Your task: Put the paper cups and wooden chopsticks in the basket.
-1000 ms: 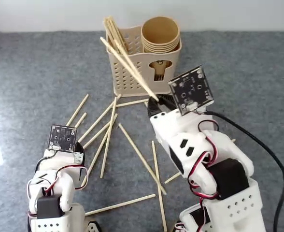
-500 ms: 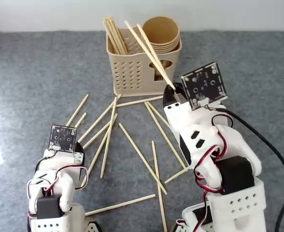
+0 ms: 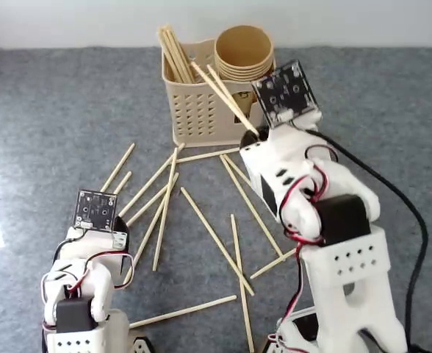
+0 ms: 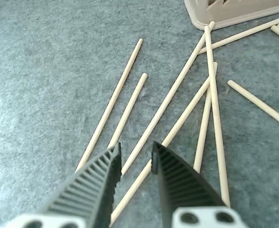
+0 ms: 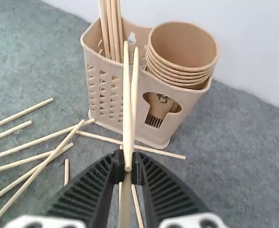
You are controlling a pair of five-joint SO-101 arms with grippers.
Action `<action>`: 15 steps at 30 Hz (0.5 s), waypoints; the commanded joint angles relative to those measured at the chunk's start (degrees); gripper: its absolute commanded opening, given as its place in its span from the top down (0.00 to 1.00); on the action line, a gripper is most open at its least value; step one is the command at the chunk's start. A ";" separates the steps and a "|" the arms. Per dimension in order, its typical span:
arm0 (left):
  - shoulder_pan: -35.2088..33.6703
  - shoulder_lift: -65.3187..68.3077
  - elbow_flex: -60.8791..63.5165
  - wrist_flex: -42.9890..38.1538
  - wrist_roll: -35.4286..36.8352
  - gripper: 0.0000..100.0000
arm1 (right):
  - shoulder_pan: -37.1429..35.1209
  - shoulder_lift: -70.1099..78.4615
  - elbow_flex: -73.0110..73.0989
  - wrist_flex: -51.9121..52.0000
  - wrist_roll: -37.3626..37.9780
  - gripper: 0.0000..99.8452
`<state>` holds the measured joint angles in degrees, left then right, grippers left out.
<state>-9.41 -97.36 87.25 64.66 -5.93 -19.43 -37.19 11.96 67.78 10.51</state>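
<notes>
On the grey-covered table (image 3: 40,110), the task looks partly done, and the chopsticks are the part left over. The basket (image 3: 201,110) stands at the far edge of the table. Its compartment on the right arm's side holds a nested stack of paper cups (image 3: 244,48), and every cup I can see is in that stack, so the cup half of the job looks finished. The other compartment holds an upright bundle of chopsticks (image 3: 173,51) leaning against the far corner.

The right gripper (image 5: 126,159) is raised just in front of the basket, clenched on two chopsticks (image 5: 125,104). Their free ends angle up over the basket's near wall, about where the two compartments meet. They are above the rim but not yet inside it, so this delivery seems to be in its last stage, with tipping and letting go to come.

More than ten loose chopsticks (image 3: 209,232) lie scattered and crossing each other on the table between the basket and the arms. That is the bulk of the remaining work.

The left gripper (image 4: 134,159) hangs low over several of these sticks. Its jaws are slightly parted and it is grasping nothing.
</notes>
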 commanded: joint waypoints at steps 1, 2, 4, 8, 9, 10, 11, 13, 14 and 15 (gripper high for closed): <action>0.00 -0.53 -0.57 0.35 -0.53 0.90 | -0.22 3.30 -10.99 3.12 0.44 0.99; 0.00 -0.53 -0.57 0.35 -0.53 0.90 | -0.75 4.62 -13.63 4.18 0.44 0.99; 0.00 -0.53 -0.57 0.35 -0.53 0.90 | -1.71 7.69 -17.93 5.76 0.44 0.99; 0.00 -0.53 -0.57 0.35 -0.53 0.90 | -3.21 14.81 -25.05 7.43 0.44 0.99; 0.00 -0.53 -0.57 0.35 -0.53 0.90 | -3.21 16.57 -26.64 7.96 0.44 0.99; 0.00 -0.53 -0.57 0.35 -0.53 0.90 | -3.21 18.24 -28.13 8.92 0.44 0.99; 0.00 -0.53 -0.57 0.35 -0.53 0.90 | -3.21 19.56 -29.63 10.15 0.44 0.99; 0.00 -0.53 -0.57 0.35 -0.53 0.90 | -2.86 21.85 -32.35 12.53 0.44 0.99; 0.00 -0.53 -0.57 0.35 -0.53 0.90 | -2.77 22.81 -33.76 13.67 0.44 0.99; 0.00 -0.53 -0.57 0.35 -0.53 0.90 | -2.68 23.52 -35.34 14.99 0.44 0.99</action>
<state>-9.41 -97.36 87.25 64.66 -5.93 -22.07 -14.86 -17.14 79.74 10.59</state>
